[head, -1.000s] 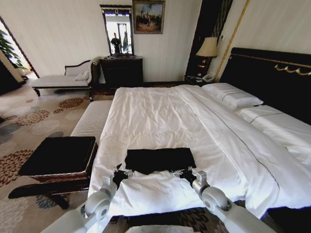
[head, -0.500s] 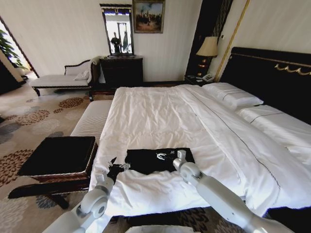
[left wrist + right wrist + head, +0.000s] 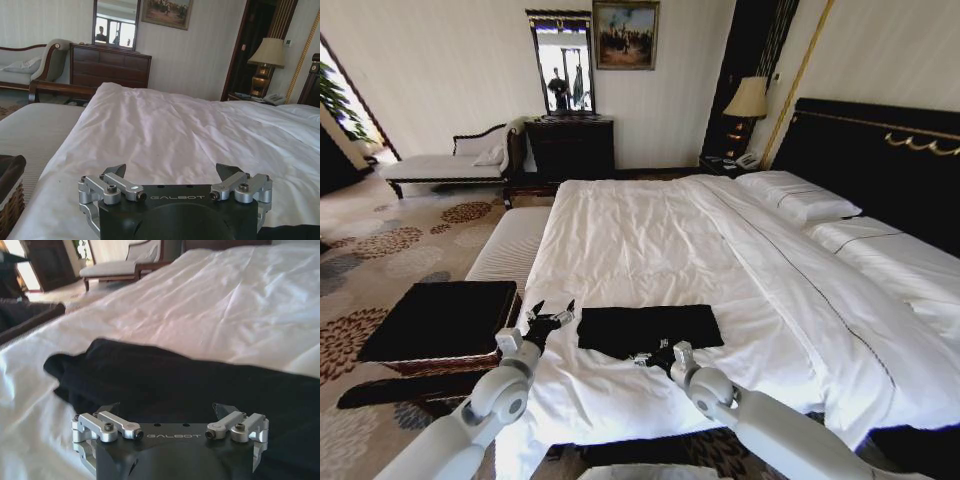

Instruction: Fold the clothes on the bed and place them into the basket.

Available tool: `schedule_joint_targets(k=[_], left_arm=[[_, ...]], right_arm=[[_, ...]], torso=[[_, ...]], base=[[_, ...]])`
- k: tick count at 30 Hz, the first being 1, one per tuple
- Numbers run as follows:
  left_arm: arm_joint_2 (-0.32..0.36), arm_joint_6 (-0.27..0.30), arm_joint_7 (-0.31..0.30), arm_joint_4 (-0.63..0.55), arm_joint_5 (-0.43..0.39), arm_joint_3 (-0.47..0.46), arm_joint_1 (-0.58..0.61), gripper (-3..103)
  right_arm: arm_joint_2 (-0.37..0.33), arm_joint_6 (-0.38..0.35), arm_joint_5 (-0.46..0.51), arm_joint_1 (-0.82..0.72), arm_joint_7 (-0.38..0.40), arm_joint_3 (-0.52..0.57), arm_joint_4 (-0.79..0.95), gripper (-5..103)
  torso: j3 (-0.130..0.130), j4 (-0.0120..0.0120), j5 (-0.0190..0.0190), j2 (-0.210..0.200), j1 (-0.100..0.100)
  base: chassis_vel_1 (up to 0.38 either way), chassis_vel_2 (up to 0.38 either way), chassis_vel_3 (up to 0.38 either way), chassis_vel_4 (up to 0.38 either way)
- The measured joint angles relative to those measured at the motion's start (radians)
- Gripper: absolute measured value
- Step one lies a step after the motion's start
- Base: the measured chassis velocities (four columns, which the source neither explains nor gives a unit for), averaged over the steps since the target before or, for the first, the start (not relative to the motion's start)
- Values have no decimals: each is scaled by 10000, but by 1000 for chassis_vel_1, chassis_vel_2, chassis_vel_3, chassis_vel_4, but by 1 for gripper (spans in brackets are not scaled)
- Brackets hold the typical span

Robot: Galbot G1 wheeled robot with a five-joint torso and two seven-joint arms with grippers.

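Both grippers, L (image 3: pixel 549 313) & R (image 3: pixel 647 356), fingers spread, empty, beside folded T-shirt (image 3: pixel 648 326) on bed (image 3: pixel 650 230).

I stand in a bedroom, like a hotel room: a very large bed (image 3: pixel 650 240) with white pillows (image 3: pixel 798 195), a bedside lamp (image 3: pixel 748 100), a dark dresser (image 3: pixel 571 146) under a mirror (image 3: pixel 563 62), patterned carpet (image 3: pixel 380 250).

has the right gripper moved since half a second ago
Yes. The right gripper has pulled back off the T-shirt to its near edge, toward me.
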Motion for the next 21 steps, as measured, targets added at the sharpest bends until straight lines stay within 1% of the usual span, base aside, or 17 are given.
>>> schedule_joint_targets(k=[1,2,3,5,6,7,8,9,11,12,13,14,15,16,18,21], left_arm=[[-93,-2,0,-54,130,-17,207,100],[-93,-2,0,-54,130,-17,207,100],[-201,-48,1,-75,311,-51,439,100],[-512,-204,84,-46,824,-140,918,100],[-735,-385,223,41,1226,-202,1182,100],[-735,-385,223,41,1226,-202,1182,100],[-958,-621,435,141,1715,-257,1425,100],[-1164,-869,639,233,2257,-283,1598,100],[-1615,-1424,912,441,3246,-291,1836,100],[-1615,-1424,912,441,3246,-291,1836,100],[-1920,-1708,1069,530,3565,-290,1993,100],[-2137,-1935,1200,577,3753,-286,2141,100],[-2137,-1935,1200,577,3753,-286,2141,100],[-2273,-2180,1313,614,4024,-262,2309,100],[-2333,-2504,1386,630,4400,-231,2549,100],[-2362,-2672,1399,606,4512,-260,2714,100]], right_arm=[[98,72,92,-254,43,631,164,100],[98,72,92,-254,43,631,164,100],[173,197,196,-486,132,1208,272,100],[325,423,414,-1129,236,2387,308,100],[423,499,557,-1473,199,3089,235,100],[423,499,557,-1473,199,3089,235,100],[536,567,820,-1857,183,3968,110,100],[645,579,1194,-2183,188,4596,57,100],[970,420,2645,-2752,436,5738,109,100],[970,420,2645,-2752,436,5738,109,100],[1208,303,3588,-3031,605,6366,204,100],[1424,242,4162,-3286,697,6857,220,100],[1424,242,4162,-3286,697,6857,220,100],[1635,202,4467,-3557,676,7325,191,100],[1868,128,4707,-3974,428,7908,129,100],[2020,52,4827,-4262,204,8157,65,100]], torso=[[0,-2,3,0,0],[0,-2,3,0,0],[-1,2,0,0,-1],[-1,7,0,1,-1],[-1,4,4,1,-2],[-1,4,4,1,-2],[-1,1,-4,1,-1],[-1,0,-6,0,-1],[0,-2,8,0,-1],[0,-2,8,0,-1],[-1,-3,-2,1,-1],[0,-1,-3,0,-1],[0,-1,-3,0,-1],[0,1,4,0,-2],[-1,1,-3,1,-2],[-1,-3,0,1,-2]], base=[[0,0,0,0],[0,0,0,0],[0,0,0,0],[0,0,0,0],[0,0,0,0],[0,0,0,0],[0,0,0,0],[0,0,0,0],[0,0,0,0],[0,0,0,0],[0,0,0,0],[0,0,0,0],[0,0,0,0],[0,0,0,0],[0,0,0,0],[0,0,0,0]])
